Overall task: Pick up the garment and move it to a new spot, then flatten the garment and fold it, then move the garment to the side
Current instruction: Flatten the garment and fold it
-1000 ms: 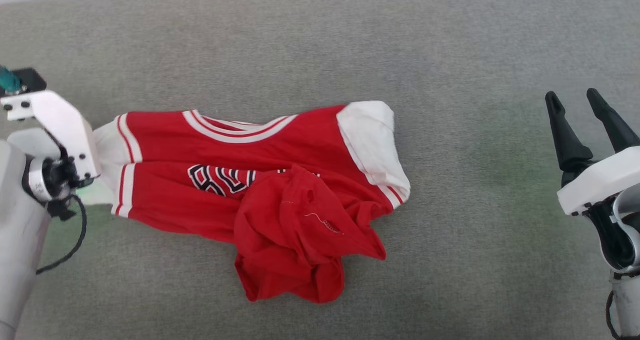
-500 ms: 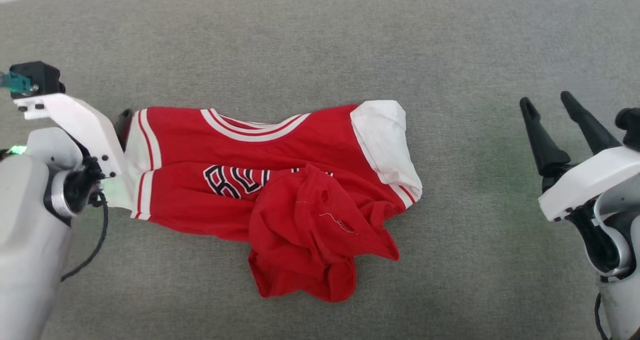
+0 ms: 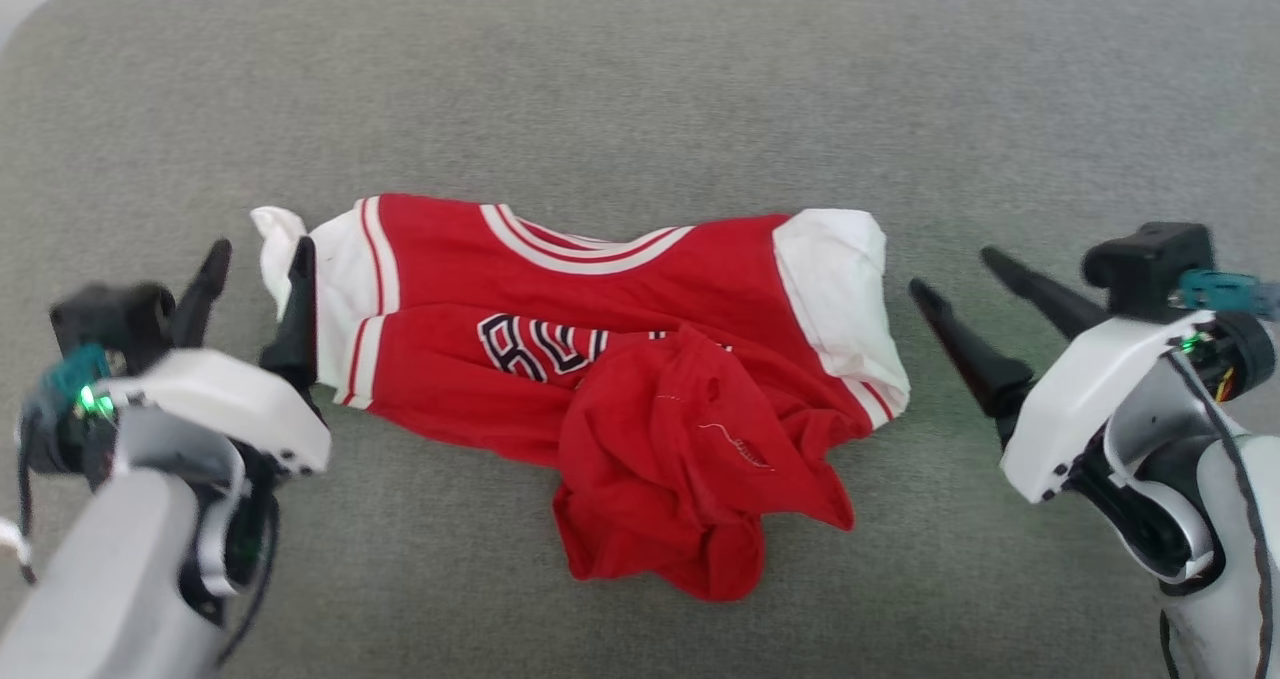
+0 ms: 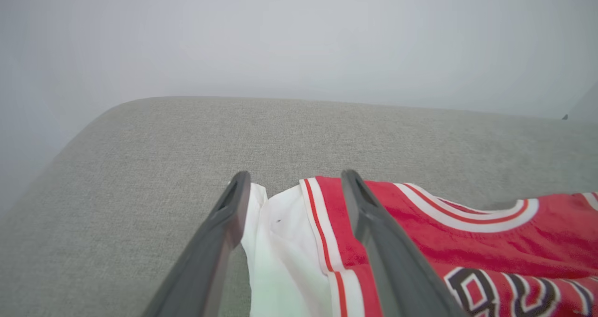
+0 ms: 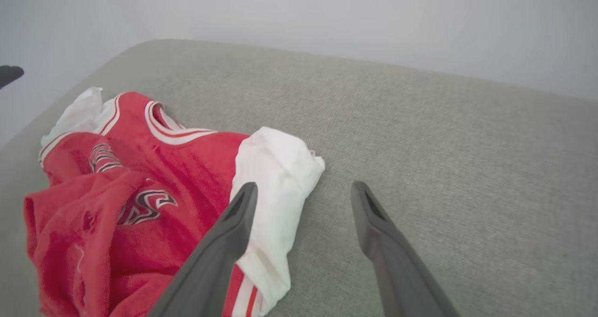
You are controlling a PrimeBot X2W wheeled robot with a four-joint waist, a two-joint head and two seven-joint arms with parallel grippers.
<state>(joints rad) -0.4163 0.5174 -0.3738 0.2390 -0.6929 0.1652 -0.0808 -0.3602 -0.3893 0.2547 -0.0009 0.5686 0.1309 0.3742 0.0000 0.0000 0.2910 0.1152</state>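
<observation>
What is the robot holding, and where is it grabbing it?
Nothing is held. The left gripper stands open at one white sleeve of the red jersey T-shirt, and the right gripper stands open beside the other sleeve.
</observation>
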